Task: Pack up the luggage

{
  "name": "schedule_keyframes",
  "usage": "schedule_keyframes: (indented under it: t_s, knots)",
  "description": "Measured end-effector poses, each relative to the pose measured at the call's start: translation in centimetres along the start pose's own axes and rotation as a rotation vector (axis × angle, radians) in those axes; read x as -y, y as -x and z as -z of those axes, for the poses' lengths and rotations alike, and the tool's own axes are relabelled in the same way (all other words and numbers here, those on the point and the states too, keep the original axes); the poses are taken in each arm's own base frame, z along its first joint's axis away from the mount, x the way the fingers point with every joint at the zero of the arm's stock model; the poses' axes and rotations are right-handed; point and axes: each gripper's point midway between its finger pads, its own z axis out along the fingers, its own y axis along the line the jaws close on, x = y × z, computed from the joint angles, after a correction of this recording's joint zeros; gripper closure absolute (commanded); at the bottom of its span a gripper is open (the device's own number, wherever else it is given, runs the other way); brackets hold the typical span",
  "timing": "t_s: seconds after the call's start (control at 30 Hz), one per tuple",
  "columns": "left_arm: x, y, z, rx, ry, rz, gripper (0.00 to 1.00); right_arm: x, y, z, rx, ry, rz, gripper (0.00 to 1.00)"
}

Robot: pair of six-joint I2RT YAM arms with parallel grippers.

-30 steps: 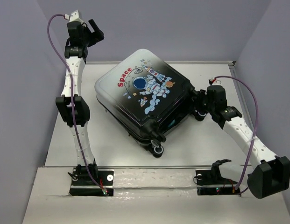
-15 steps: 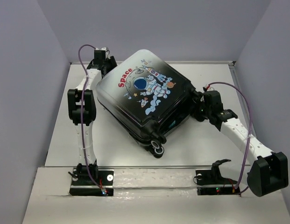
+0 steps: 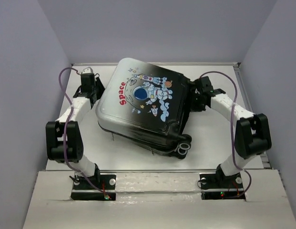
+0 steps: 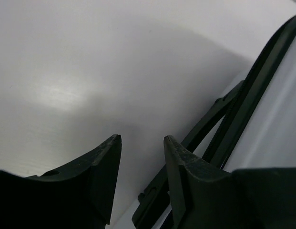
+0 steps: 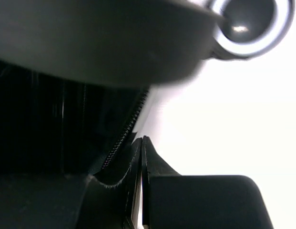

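The luggage lies in the middle of the table, its astronaut lid up and its wheels toward the front right. The lid sits raised over the dark lower half. My left gripper is low at the case's left edge. In the left wrist view the gripper is open with bare table and the end of the case's black side handle between its fingers, and the black zipper rim runs just to its right. My right gripper is at the case's right side. It is shut, its tips beside the zipper teeth under the shell.
The white table is bounded by grey-lilac walls on the left, back and right. A raised ledge at the front carries both arm bases. A suitcase wheel hangs close above the right gripper.
The left arm has come down from high at the back to the case's left edge, its jaws narrowing. The right gripper has shut. The case has turned counterclockwise, its wheels swinging right.
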Motion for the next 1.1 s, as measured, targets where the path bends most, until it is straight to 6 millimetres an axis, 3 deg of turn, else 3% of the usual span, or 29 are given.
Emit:
schedule_keyframes:
  t_s: [0.07,0.1,0.17,0.2,0.23,0.3,0.33,0.37,0.47,0.5,0.57,0.6,0.63,0.67,0.7,0.77,0.87,0.97,1.0,1.1]
  knots:
    - [-1.7,-1.6,2.2,0.009,0.033,0.007,0.47,-0.8,2.1,-1.1,-0.001,-0.009,0.018,0.84]
    - [-2.6,-2.7,3.4,0.01,0.052,0.008,0.47,-1.5,3.4,-1.8,-0.002,-0.008,0.026,0.62]
    - [-3.8,-4.7,6.1,0.02,0.071,0.007,0.47,-2.8,6.9,-3.2,0.004,-0.01,0.071,0.36]
    - [-3.9,-5.2,7.1,0.026,0.065,0.01,0.46,-3.9,9.1,-4.2,0.029,0.009,0.093,0.16]
    - [-3.7,-6.5,8.5,0.029,0.049,0.0,0.46,-4.9,10.9,-4.6,0.044,0.024,0.095,0.1]
    - [-3.9,-8.4,10.7,0.024,0.037,-0.018,0.46,-7.1,15.8,-5.3,0.134,0.06,0.121,0.04]
    - [-3.9,-9.5,11.8,0.015,0.028,-0.015,0.45,-8.7,19.0,-4.7,0.21,0.1,0.124,0.03]
    - [-3.8,-10.2,12.5,0.015,0.015,-0.015,0.45,-10.3,20.9,-3.8,0.254,0.146,0.124,0.03]
    - [-2.5,-11.8,13.9,0.002,-0.055,0.004,0.44,-15.9,23.1,1.3,0.341,0.303,0.173,0.04]
    - [-1.5,-12.5,14.4,-0.015,-0.103,0.008,0.43,-18.5,23.1,4.7,0.375,0.375,0.206,0.11]
    - [0.1,-13.3,15.2,-0.04,-0.18,0.022,0.43,-20.9,22.2,8.9,0.398,0.451,0.251,0.27]
    - [0.8,-13.5,15.5,-0.048,-0.209,0.025,0.43,-21.5,21.6,10.6,0.407,0.476,0.266,0.51]
    - [1.2,-13.6,15.7,-0.05,-0.222,0.026,0.43,-21.7,20.7,12.7,0.416,0.495,0.292,0.63]
    - [1.5,-13.7,15.8,-0.054,-0.234,0.028,0.43,-21.3,19.9,14.5,0.422,0.504,0.31,0.85]
    - [1.8,-13.8,15.9,-0.058,-0.243,0.029,0.43,-20.8,19.4,16.1,0.435,0.51,0.308,0.89]
    - [2.0,-13.9,16.0,-0.058,-0.245,0.033,0.43,-18.8,17.2,17.9,0.459,0.517,0.313,0.93]
    - [2.5,-13.7,16.7,-0.036,-0.273,0.049,0.46,-14.1,10.2,20.5,0.446,0.543,0.3,0.93]
    - [3.9,-12.5,18.3,0.018,-0.355,0.067,0.52,-12.8,3.1,22.4,0.467,0.677,0.317,0.93]
    - [4.3,-12.3,18.6,0.03,-0.378,0.07,0.54,-12.4,-0.5,22.4,0.451,0.736,0.333,0.93]
    - [5.6,-11.9,19.7,0.052,-0.46,0.076,0.59,-12.3,-7.4,20.9,0.381,0.847,0.362,0.93]
